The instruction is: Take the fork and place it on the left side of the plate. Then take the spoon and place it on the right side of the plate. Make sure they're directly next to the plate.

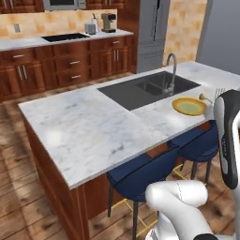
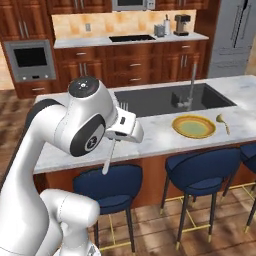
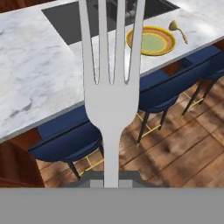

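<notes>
**Fork held clear of the counter; plate and spoon on the marble**

Gripper (image 2: 116,131): in the right base view it sits at centre-left of the frame, at the end of the white arm, in front of the counter edge. The jaws are clamped on the fork (image 3: 111,87). In the hand view the fork rises from bottom centre to the top edge, tines up, handle pinched at the bottom. In the right base view the handle hangs below the gripper and the tines stand just above it. In the left base view the tines show at the right edge, above the dark arm link.

Plate (image 2: 193,126): flat on the counter (image 1: 89,126), right of centre in the right base view, just in front of the sink (image 2: 165,99). Nothing lies on it.

Spoon (image 2: 223,122): on the counter near the plate's right side in the right base view, apart from the rim, handle pointing toward the counter's front edge. In the hand view it lies upper right of the plate.

Stools (image 2: 200,170): blue seats below the counter's front edge.
</notes>
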{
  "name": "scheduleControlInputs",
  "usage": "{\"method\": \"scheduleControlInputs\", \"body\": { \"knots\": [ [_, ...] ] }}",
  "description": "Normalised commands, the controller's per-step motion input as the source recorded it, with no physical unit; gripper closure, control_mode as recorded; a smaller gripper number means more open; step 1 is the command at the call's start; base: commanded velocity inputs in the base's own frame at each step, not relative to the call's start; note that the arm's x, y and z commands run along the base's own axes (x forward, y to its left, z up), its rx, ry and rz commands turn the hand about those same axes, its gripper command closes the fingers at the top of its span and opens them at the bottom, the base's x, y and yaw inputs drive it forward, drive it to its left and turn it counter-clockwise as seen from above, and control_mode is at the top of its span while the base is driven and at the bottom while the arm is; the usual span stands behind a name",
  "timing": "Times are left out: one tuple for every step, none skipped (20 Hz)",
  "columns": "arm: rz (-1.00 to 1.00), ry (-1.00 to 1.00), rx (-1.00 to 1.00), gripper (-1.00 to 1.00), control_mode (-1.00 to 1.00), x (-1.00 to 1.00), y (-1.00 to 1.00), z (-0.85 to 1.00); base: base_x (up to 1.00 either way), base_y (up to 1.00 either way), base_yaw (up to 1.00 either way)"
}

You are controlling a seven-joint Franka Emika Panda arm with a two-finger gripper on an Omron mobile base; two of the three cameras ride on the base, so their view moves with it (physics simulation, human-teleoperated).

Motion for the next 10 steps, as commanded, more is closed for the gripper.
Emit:
{"method": "scheduleControlInputs", "body": {
  "knots": [
    [0.00, 0.00, 0.00, 1.00, 1.00, 0.00, 0.00, 0.00, 0.21, -0.80, 0.33],
    [0.00, 0.00, 0.00, 1.00, 1.00, 0.00, 0.00, 0.00, 0.19, -0.80, 0.33],
    [0.00, 0.00, 0.00, 1.00, 1.00, 0.00, 0.00, 0.00, 0.18, -0.82, 0.32],
    [0.00, 0.00, 0.00, 1.00, 1.00, 0.00, 0.00, 0.00, 0.16, -0.82, 0.32],
    [0.00, 0.00, 0.00, 1.00, 1.00, 0.00, 0.00, 0.00, 0.16, -0.82, 0.32],
    [0.00, 0.00, 0.00, 1.00, 1.00, 0.00, 0.00, 0.00, 0.16, -0.81, 0.32],
    [0.00, 0.00, 0.00, 1.00, 1.00, 0.00, 0.00, 0.00, 0.15, -0.80, 0.32],
    [0.00, 0.00, 0.00, 1.00, 1.00, 0.00, 0.00, 0.00, 0.16, -0.78, 0.33],
    [0.00, 0.00, 0.00, 1.00, 1.00, 0.00, 0.00, 0.00, 0.19, -0.77, 0.33],
    [0.00, 0.00, 0.00, 1.00, 1.00, 0.00, 0.00, 0.00, 0.21, -0.73, 0.33]
  ]
}}
